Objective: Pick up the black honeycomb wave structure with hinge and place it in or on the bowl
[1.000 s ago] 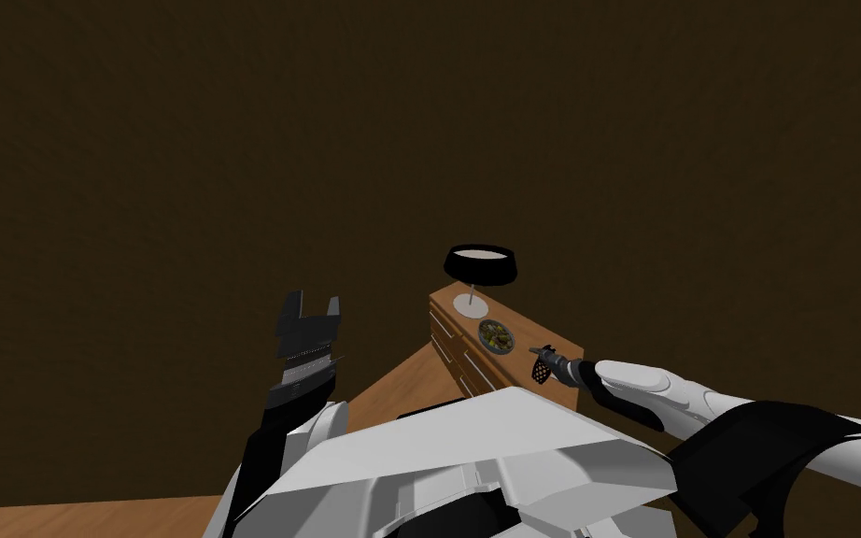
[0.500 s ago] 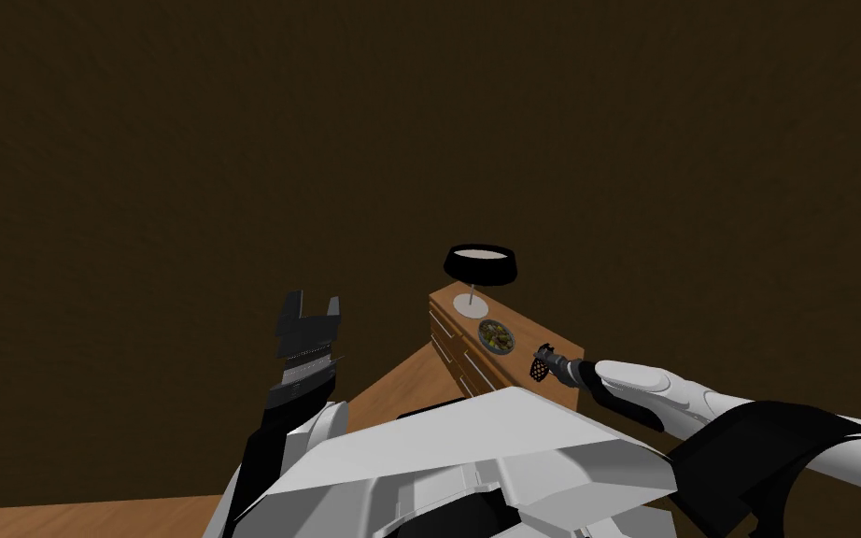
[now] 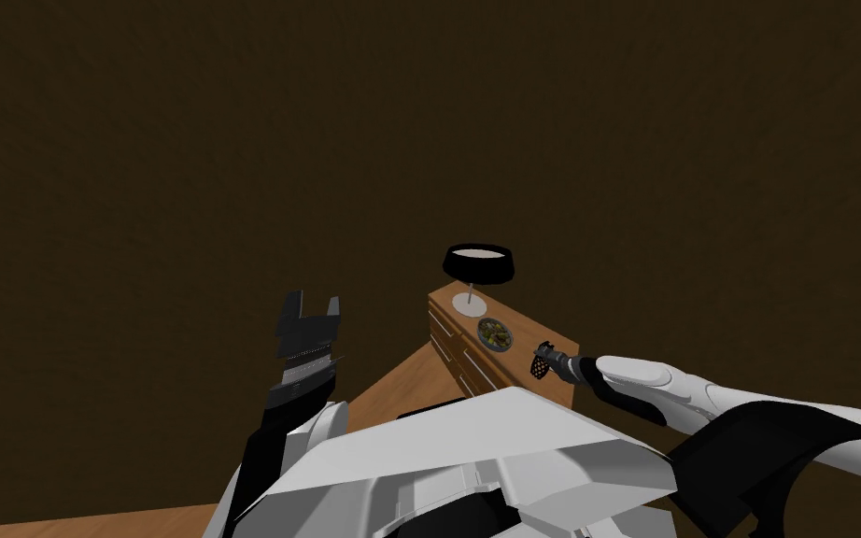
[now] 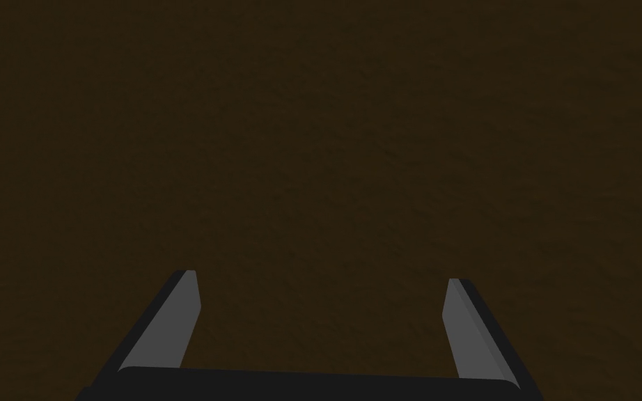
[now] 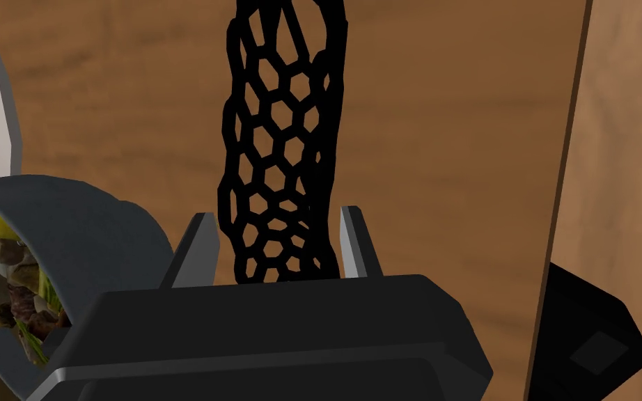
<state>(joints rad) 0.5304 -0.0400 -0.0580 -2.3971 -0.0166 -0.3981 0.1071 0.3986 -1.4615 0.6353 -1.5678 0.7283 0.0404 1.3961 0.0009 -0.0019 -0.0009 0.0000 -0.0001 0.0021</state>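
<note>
My right hand (image 5: 278,212) clenched on honeycomb structure (image 5: 278,125) | edged, seemingly, nearer bowl (image 5: 83,223) | placing next

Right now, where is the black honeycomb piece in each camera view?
Head view: black honeycomb piece held in the right gripper over the wooden dresser, beside the bowl.
Left wrist view: left gripper, open, facing a flat dark brown surface.
Right wrist view: black honeycomb piece rises between the gripper's closed fingers.
Shared landmark: the bowl.
</note>
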